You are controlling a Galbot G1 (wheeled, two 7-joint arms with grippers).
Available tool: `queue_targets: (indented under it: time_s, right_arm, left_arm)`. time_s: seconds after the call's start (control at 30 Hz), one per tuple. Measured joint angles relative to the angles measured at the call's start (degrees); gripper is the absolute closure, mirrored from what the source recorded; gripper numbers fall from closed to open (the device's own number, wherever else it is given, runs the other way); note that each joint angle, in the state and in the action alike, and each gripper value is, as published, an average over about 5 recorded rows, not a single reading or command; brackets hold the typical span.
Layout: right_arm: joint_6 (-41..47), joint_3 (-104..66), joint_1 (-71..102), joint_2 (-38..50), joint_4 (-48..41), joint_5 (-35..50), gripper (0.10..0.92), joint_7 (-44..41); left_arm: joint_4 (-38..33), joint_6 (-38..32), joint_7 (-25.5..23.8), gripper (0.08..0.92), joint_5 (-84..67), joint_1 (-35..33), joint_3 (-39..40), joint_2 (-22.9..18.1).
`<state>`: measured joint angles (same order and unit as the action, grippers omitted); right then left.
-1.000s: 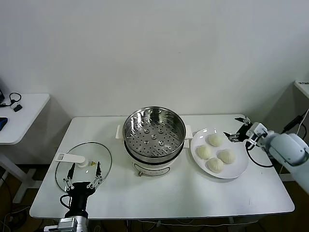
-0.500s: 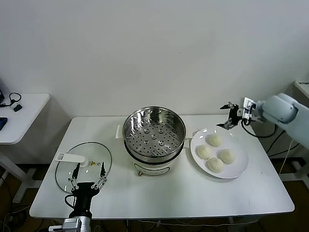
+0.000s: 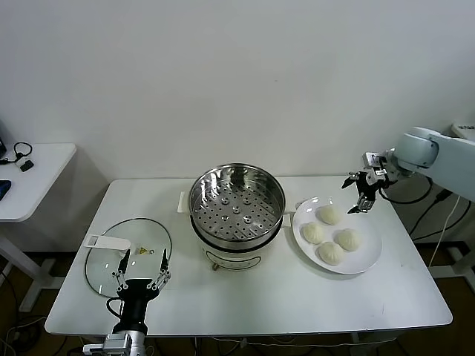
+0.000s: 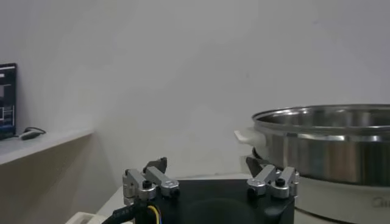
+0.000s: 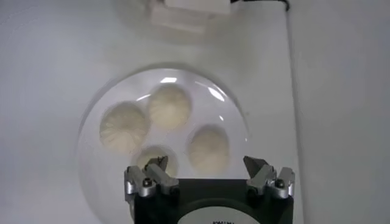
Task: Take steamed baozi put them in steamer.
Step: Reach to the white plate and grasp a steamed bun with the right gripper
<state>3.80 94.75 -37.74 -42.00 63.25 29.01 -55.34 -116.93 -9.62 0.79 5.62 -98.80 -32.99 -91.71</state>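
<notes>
Several cream-white baozi lie on a round white plate to the right of the steamer, a shiny steel pot with a bare perforated tray inside. My right gripper hangs open above the plate's far right side, fingers pointing down. Nothing is between them; in the right wrist view one baozi lies just beyond the fingertips. My left gripper stands open near the table's front left, at the lid's near edge, with the steamer off to one side.
A flat glass lid with a white handle lies on the table's left part. The steamer's white side handle shows past the plate. A second white table stands at far left.
My right gripper has turned almost on the spot and now points down over the plate. The left gripper has shifted slightly to the right.
</notes>
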Motion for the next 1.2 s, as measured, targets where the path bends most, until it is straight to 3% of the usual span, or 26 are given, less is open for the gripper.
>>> queue_targets:
  time_s: [0.53,1.2]
  right_arm:
    - [-2.02,-2.31,8.89,-11.88,-15.51,-0.96,0.203,-2.56]
    - [-3.08,-7.94,17.89,-18.06,-28.06,-5.66,0.203,-4.11]
  left_arm:
    - [1.64,-0.12,-0.52,0.177,-0.01,0.56,-0.49,0.41]
    - [3.84,-0.48,-1.08,0.177,0.41,1.58,-1.28,0.90]
